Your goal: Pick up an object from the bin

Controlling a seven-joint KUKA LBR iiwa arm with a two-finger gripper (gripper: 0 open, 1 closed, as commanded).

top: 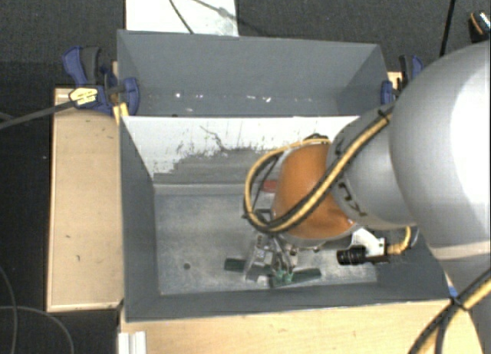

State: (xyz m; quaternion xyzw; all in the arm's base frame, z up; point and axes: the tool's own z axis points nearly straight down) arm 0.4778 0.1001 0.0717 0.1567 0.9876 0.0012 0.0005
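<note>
Silver-grey, the gripper is down at the floor of the bin, close to the near wall and a little right of the middle; whether it is spread or pressed together cannot be told. With it shows something dark, low over the floor. Its line runs left to right, roughly along the near wall. One end points left; a similar dark end shows on the right, slightly nearer the wall. Whether these are one piece cannot be told. A small green bit touches the gripper's tip. Above sit the orange cover and looping cables.
</note>
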